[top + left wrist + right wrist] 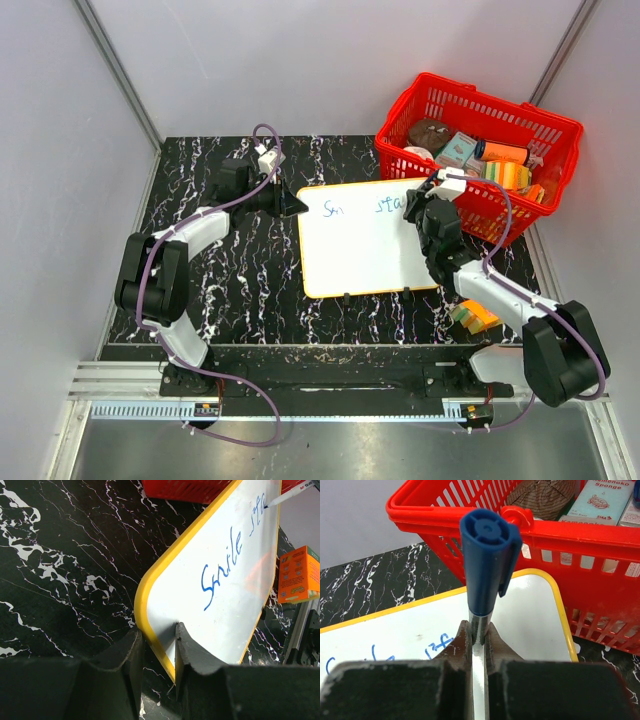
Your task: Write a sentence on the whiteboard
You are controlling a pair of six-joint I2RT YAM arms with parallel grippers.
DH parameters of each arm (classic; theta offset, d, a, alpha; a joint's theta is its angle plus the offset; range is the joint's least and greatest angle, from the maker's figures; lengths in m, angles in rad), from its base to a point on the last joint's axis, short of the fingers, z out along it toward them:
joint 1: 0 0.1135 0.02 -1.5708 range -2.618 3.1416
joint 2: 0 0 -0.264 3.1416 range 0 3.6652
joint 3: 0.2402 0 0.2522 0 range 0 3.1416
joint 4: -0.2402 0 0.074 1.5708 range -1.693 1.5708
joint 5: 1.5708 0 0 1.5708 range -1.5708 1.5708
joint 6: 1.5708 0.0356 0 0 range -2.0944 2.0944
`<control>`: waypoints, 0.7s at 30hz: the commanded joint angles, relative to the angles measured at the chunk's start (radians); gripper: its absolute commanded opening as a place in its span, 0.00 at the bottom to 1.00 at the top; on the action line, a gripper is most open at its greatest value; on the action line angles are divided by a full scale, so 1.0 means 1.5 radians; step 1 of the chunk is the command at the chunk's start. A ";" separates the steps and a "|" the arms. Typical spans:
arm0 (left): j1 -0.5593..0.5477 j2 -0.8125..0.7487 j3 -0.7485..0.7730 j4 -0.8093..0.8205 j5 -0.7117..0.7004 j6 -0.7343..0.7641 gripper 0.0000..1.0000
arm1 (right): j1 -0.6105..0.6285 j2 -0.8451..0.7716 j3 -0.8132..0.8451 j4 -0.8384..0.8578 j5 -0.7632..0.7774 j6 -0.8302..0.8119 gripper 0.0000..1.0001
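Observation:
The whiteboard (365, 255) is held tilted over the black marble table, its orange-yellow frame next to the red basket. The sentence (222, 565) in thin blue marker reads "Smile sta". My left gripper (290, 203) is shut on the board's left edge; in the left wrist view its jaws (160, 650) straddle the yellow frame (145, 587). My right gripper (420, 212) is shut on a blue-capped marker (487, 555), held upright. The marker's tip (266, 506) touches the board at the end of "sta" (437, 647).
A red basket (545, 125) with sponges and boxes stands at the back right, touching the board's far right corner; it fills the top of the right wrist view (600, 540). An orange box (475, 317) lies by the right arm's forearm.

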 commanded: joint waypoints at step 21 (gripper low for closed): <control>-0.043 0.045 -0.018 -0.073 -0.094 0.117 0.00 | -0.005 -0.045 0.026 0.015 0.032 -0.025 0.00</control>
